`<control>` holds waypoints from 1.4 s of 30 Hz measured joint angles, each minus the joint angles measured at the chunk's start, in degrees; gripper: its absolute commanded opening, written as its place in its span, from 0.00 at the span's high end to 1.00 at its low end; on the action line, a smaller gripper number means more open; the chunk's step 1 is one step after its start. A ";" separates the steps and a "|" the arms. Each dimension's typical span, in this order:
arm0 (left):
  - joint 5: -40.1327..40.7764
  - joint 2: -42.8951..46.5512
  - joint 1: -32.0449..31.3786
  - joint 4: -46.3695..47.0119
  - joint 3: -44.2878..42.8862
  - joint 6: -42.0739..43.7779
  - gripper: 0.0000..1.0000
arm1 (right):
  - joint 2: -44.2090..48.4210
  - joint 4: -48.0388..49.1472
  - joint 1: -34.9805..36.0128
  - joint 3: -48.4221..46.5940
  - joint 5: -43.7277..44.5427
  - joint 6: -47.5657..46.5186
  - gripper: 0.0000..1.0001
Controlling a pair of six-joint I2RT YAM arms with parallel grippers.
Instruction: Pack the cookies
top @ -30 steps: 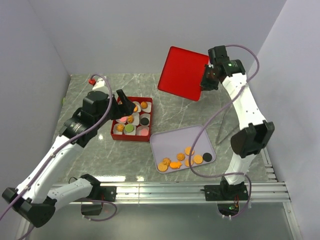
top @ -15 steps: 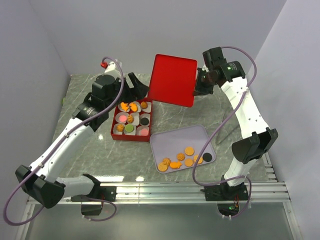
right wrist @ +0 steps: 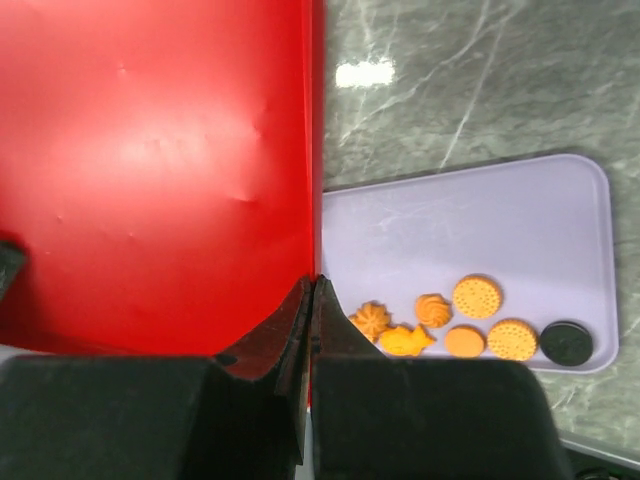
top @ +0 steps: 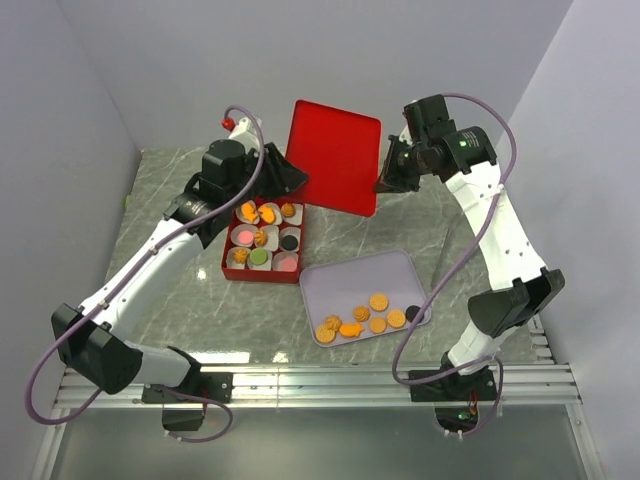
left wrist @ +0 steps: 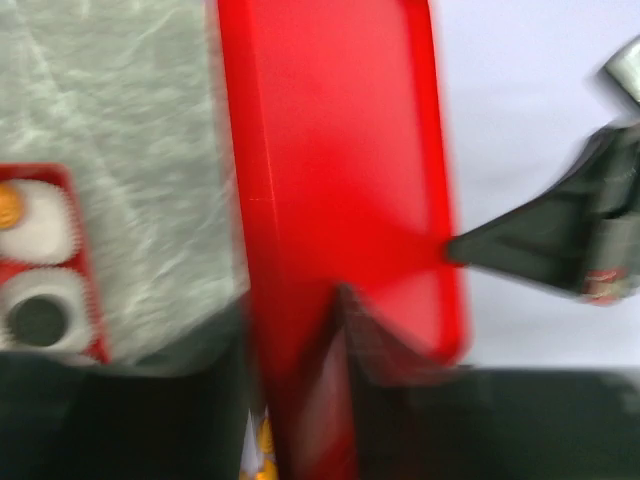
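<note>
A red lid (top: 335, 155) hangs tilted above the table's back, to the right of the red box (top: 228, 262). My right gripper (top: 385, 180) is shut on the lid's right edge (right wrist: 150, 170), its jaws (right wrist: 313, 282) pinched together on the rim. My left gripper (top: 290, 178) is at the lid's left edge; the left wrist view is blurred, but the lid (left wrist: 330, 150) fills the narrow gap between its fingers (left wrist: 300, 330). Cookies (top: 262, 215) sit in white paper cups in the box. More cookies (top: 365, 318), orange and one black, lie on the lilac tray (top: 350, 285).
The tray (right wrist: 450, 220) sits at front right, with its cookies (right wrist: 470, 320) along the near edge. The box's corner (left wrist: 85, 260) lies below and left of the lid in the left wrist view. Grey walls close in on the left, back and right.
The right arm has carried the lid leftward toward the box. The left arm has risen from the box to the lid's left edge, and its jaws have closed in.
</note>
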State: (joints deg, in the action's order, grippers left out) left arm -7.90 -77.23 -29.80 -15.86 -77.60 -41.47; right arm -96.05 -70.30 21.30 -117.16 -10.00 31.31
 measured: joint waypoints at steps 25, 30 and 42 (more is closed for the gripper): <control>7.19 3.28 -0.04 -11.85 -5.75 9.44 1.00 | -4.39 -0.13 0.33 -16.37 -3.54 2.45 0.34; 12.00 3.69 -4.50 -16.87 -5.75 12.35 1.00 | -7.19 4.33 1.31 -18.38 -10.80 6.51 0.33; 26.27 3.56 -22.08 -24.92 -6.29 13.38 0.99 | -10.82 8.72 4.74 -15.50 -15.02 10.60 0.32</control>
State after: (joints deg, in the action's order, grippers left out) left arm 18.37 -73.67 -51.88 -40.77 -83.90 -28.10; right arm -106.87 -61.58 26.04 -132.66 -25.02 41.91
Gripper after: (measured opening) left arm 0.184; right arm 0.678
